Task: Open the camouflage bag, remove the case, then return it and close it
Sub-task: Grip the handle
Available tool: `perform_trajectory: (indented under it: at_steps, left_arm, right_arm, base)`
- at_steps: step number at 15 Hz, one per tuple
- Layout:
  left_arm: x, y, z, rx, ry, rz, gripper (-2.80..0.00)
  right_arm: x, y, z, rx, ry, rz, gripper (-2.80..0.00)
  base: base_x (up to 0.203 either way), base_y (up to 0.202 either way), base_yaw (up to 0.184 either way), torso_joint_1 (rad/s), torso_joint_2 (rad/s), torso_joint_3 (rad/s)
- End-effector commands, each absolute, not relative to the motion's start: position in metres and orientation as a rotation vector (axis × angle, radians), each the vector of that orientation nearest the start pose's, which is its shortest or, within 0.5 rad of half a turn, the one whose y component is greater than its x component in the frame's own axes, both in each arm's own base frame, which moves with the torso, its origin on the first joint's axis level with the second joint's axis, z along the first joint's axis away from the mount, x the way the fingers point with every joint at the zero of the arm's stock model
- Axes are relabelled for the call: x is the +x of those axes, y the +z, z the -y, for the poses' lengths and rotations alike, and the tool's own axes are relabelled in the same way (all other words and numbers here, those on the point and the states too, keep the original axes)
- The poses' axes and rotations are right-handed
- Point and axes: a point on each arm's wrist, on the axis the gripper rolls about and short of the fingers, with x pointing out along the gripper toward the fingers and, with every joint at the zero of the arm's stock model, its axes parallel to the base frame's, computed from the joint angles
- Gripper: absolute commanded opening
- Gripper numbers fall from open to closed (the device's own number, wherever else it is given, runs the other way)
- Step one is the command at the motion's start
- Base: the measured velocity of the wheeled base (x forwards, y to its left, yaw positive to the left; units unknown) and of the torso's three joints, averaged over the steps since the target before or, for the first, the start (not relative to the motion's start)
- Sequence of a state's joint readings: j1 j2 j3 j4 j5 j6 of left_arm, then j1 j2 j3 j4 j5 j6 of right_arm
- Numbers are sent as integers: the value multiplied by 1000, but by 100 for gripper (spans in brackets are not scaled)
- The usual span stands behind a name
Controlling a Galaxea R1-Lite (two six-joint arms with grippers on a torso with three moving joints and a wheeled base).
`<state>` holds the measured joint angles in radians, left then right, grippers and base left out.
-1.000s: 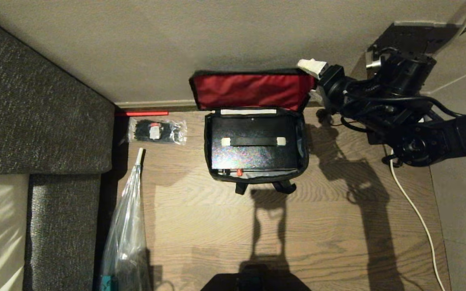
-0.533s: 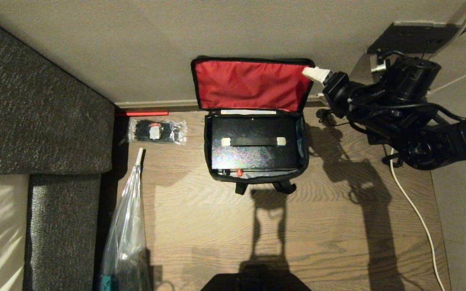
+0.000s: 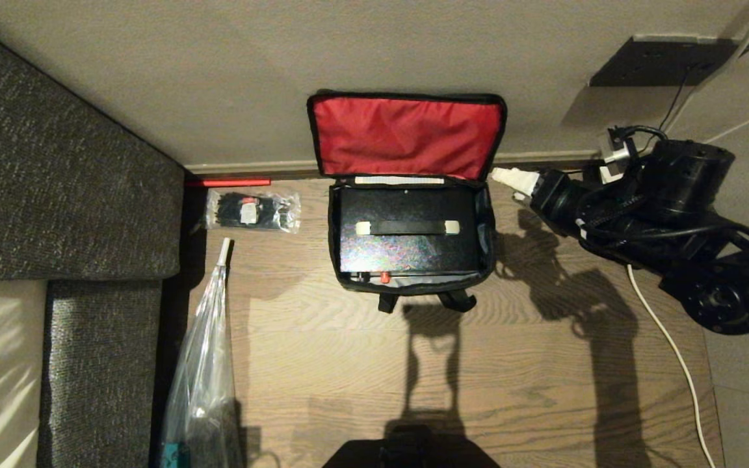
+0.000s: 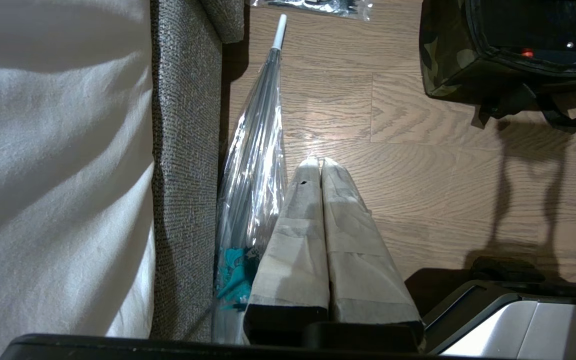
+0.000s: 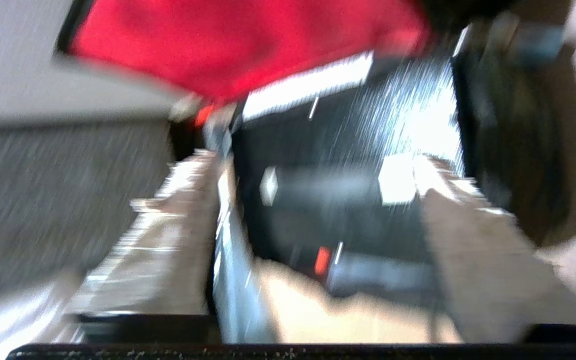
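Found the camouflage bag (image 3: 407, 133) on the wood floor (image 3: 543, 390), its far side against the wall, with the lid thrown back and leaning upright on that wall, red lining facing outward. Counted the opening step as done, judging by that lid.

Saw the case (image 3: 407, 250) lying flat inside the bag's main compartment, nearly filling it, with the handle strap on top and the small red latch at the near edge. Could not tell from this alone whether the lift-out lay ahead or was over; read the case either as not yet removed or as already returned. Judged that, at the least, folding the lid down and closing the bag remained.

Placed the right gripper (image 3: 511, 179) just beside the bag's far right corner, low near the skirting, apart from the fabric. Read its fingers (image 5: 168, 235) as spread well apart and gripping nothing, with the case and red lining showing through the gap in the right wrist view.

Noted the left gripper (image 4: 318, 165) parked low by the sofa (image 3: 56, 182), next to a clear umbrella (image 3: 202, 377), with its fingers pressed together on nothing. Left the packet of black ties (image 3: 252, 211) out of the reckoning, well to the bag's left.
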<state>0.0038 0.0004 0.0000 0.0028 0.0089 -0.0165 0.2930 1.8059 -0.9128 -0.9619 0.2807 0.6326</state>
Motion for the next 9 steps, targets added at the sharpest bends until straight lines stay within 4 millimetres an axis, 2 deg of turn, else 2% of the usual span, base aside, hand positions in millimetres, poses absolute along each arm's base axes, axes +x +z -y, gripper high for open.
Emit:
perform_trajectory:
  at_steps: [1,2,4,5,7,9]
  left_arm:
    - [-23,74,0,-17,14,-4,-280]
    - [-23,74,0,-17,14,-4,-280]
    - [-23,74,0,-17,14,-4,-280]
    - [-23,74,0,-17,14,-4,-280]
    - [-23,74,0,-17,14,-4,-280]
    - [-23,74,0,-17,14,-4,-280]
  right_arm:
    - [282,222,-93,609,647,-122,-280]
    - [266,220,-90,604,681,-162,-280]
    - [220,221,-77,594,747,-218,-280]
    - [201,213,-72,587,762,-269,-280]
    - [154,208,-58,492,764,-270,-280]
    - [111,198,-43,379,690,-239,-280]
  base:
    - [0,0,0,0,0,0]
    - [0,0,0,0,0,0]
    - [0,0,0,0,0,0]
    - [0,0,0,0,0,0]
    - [0,0,0,0,0,0]
    - [0,0,0,0,0,0]
